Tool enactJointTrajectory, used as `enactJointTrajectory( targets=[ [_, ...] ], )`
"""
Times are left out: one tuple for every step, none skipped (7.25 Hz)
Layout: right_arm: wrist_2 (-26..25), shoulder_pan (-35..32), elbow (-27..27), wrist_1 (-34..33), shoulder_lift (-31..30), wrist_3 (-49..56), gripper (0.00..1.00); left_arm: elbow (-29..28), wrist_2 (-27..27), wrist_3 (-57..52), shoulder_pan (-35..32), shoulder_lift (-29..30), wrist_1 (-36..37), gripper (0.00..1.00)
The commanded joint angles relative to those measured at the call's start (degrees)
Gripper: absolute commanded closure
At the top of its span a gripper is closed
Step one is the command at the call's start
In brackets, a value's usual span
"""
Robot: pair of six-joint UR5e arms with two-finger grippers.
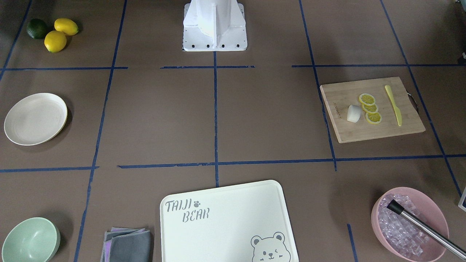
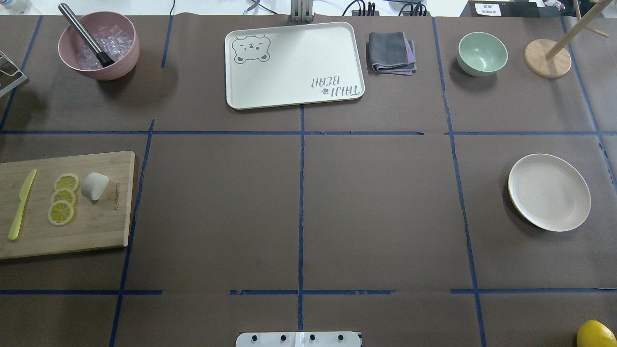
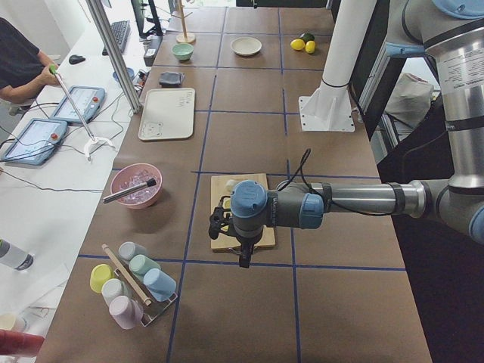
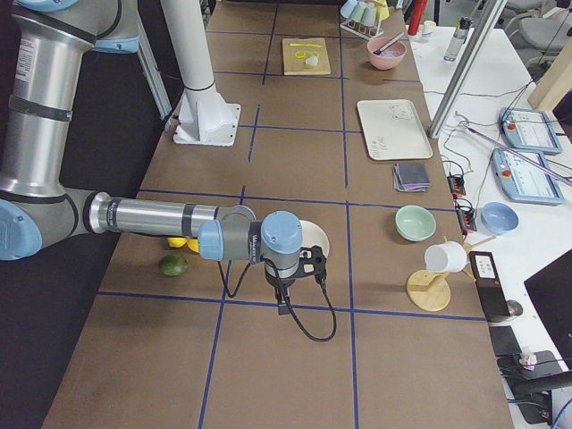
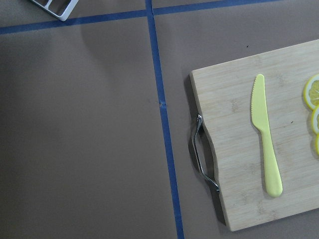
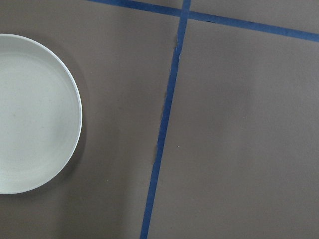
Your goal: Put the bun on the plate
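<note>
The bun [image 1: 353, 113] [image 2: 93, 185] is a small white lump lying on a wooden cutting board [image 1: 378, 127] [image 2: 96, 226], beside three lemon slices [image 2: 62, 197]. The cream plate [image 1: 35, 118] [image 2: 549, 192] [image 6: 30, 114] sits bare at the opposite end of the table. My left gripper [image 3: 243, 259] hangs over the near end of the board and shows only in the exterior left view, and it is open. My right gripper [image 4: 282, 307] hovers just in front of the plate [image 4: 320, 239], seen only in the exterior right view, likewise open.
A yellow knife [image 5: 265, 139] lies on the board near its metal handle [image 5: 202, 159]. The far side holds a pink bowl [image 2: 99, 46] of ice with a metal tool, a bear-printed tray [image 2: 294, 65], a grey cloth [image 2: 391, 53], a mint bowl [image 2: 482, 54] and a wooden stand [image 2: 547, 58]. Lemons [image 1: 60, 33] and a lime [image 1: 36, 28] lie near the robot base.
</note>
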State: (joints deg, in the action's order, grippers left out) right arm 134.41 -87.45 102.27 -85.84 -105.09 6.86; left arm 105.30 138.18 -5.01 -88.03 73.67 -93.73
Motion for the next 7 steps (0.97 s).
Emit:
enactJointTrajectory(
  targets=[
    [0.94, 0.00, -0.14, -0.03, 0.24, -0.01, 0.00, 0.78, -0.10, -0.52, 0.14, -0.19, -0.40, 0.00],
    [0.86, 0.00, -0.83, 0.15, 0.15, -0.01, 0.00, 2.01, -0.02, -0.44, 0.31, -0.10, -0.05, 0.00],
    [0.86, 0.00, -1.19, 0.23, 0.15, -0.01, 0.00, 2.28, -0.02, -0.43, 0.32, -0.28, -0.05, 0.00],
    [0.86, 0.00, -1.19, 0.32, 0.15, -0.01, 0.00, 2.28, -0.19, -0.35, 0.49, -0.19, 0.04, 0.00],
    [0.77, 0.09, -1.19, 0.41, 0.24, 0.08, 0.00, 2.20, -0.37, -0.35, 0.93, -0.19, 0.04, 0.00],
    [0.77, 0.09, -1.19, 0.50, 0.24, 0.17, 0.00, 2.19, -0.37, -0.35, 1.28, -0.19, 0.56, 0.00],
    [0.68, 0.09, -1.19, 0.41, 0.24, 0.17, 0.00, 2.28, -1.59, -0.35, 1.28, -0.10, 1.26, 0.00]
  ],
)
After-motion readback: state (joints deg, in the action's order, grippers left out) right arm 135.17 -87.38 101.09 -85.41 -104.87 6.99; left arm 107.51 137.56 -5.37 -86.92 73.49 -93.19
